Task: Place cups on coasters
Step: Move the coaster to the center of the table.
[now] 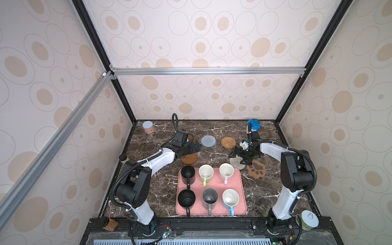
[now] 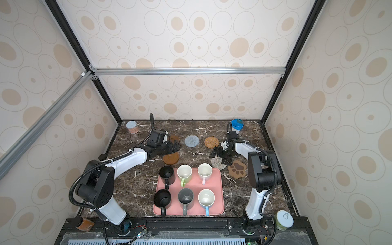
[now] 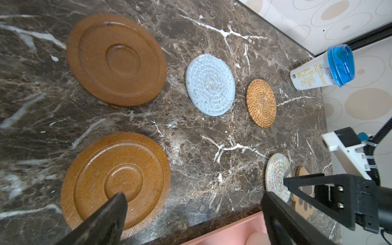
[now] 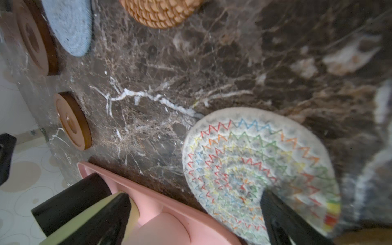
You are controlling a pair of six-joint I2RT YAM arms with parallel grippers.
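My left gripper (image 3: 194, 196) stands fully open, empty, near a brown wooden saucer-shaped coaster (image 3: 115, 182). My right gripper (image 4: 195, 194) stands fully open, empty, above a whitish woven round coaster (image 4: 254, 165).

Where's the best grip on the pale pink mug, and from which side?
Probably pinch the far rim wall of the pale pink mug, coming straight down. It stands upright, mouth open; its handle points toward the robot's base, and the pale green mug stands close beside, so a sideways approach looks tight.
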